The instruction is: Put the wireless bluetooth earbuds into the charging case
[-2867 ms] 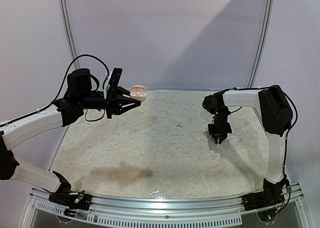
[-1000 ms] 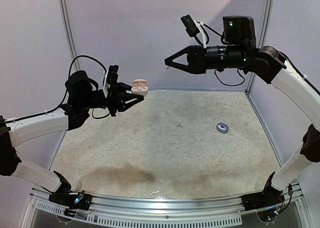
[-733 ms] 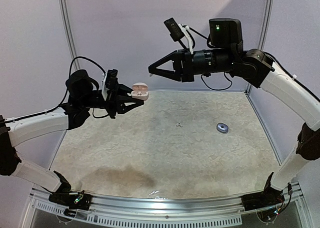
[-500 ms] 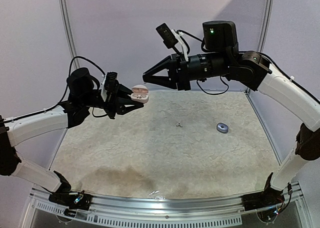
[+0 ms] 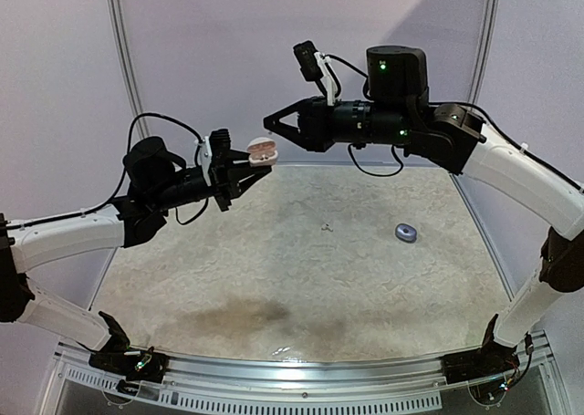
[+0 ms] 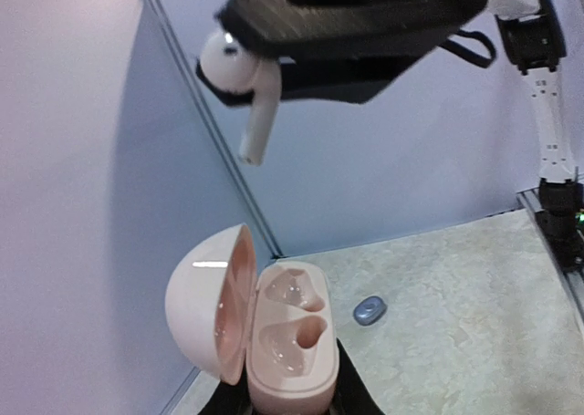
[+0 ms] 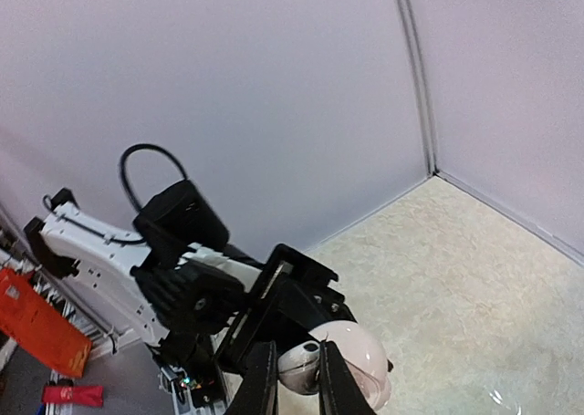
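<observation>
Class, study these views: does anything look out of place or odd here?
Two stray bits lie loose on the table: a small blue-grey oval and a tinier piece, too small to identify. Both sit apart from the charging case held aloft by the left gripper.

I get soft, even light; a diagonal shadow crosses the back wall [image 5: 392,68], and glare spots the charging case [image 6: 274,337] lid.

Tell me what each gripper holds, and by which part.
Left gripper: the open charging case, gripped at its base. Right gripper: one earbud, pinched at its bulb, stem hanging free.
</observation>
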You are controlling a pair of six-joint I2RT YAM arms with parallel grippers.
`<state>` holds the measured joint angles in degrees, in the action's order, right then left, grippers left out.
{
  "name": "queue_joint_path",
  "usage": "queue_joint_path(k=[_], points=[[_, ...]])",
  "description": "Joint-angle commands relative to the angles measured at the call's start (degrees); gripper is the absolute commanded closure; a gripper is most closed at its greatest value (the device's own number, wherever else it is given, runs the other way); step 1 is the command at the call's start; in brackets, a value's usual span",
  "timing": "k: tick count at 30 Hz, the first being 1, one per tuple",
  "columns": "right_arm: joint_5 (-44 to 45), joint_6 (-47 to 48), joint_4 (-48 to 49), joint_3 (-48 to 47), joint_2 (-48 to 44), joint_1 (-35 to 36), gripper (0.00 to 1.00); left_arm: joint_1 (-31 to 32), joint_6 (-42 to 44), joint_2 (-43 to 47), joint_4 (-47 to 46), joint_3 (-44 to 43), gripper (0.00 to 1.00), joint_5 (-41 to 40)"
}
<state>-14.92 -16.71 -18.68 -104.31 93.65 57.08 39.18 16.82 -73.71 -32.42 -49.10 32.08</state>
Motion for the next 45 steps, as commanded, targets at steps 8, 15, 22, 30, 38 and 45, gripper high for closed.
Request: queue_joint_path(k=[8,15,22,30,38,45], points=[[14.45,-16.66,5.16,1.65,1.31,2.33,1.00,2.57,4.63,-1.58,-8.27,2.34,1.00,-17.59],[13.82,-16.25,3.60,-1.48,4.64,2.46,1.00,2.57,4.63,-2.83,-11.68,1.95,1.00,-18.27],[14.46,-15.37,2.41,-3.55,6.81,2.44,1.00,2.57,4.37,-2.95,-12.45,1.99,1.00,-17.86],[15.66,-15.85,3.23,-1.55,6.16,2.46,1.00,2.56,4.40,-2.96,-12.48,2.30,1.00,-18.37],[17.10,-15.71,3.90,-1.81,6.09,2.50,1.00,2.57,4.40,-2.88,-12.47,2.34,1.00,-17.85],[16.53,-16.07,2.11,-2.27,7.54,2.49,1.00,2.57,4.79,-2.83,-13.35,2.35,1.00,-17.85]])
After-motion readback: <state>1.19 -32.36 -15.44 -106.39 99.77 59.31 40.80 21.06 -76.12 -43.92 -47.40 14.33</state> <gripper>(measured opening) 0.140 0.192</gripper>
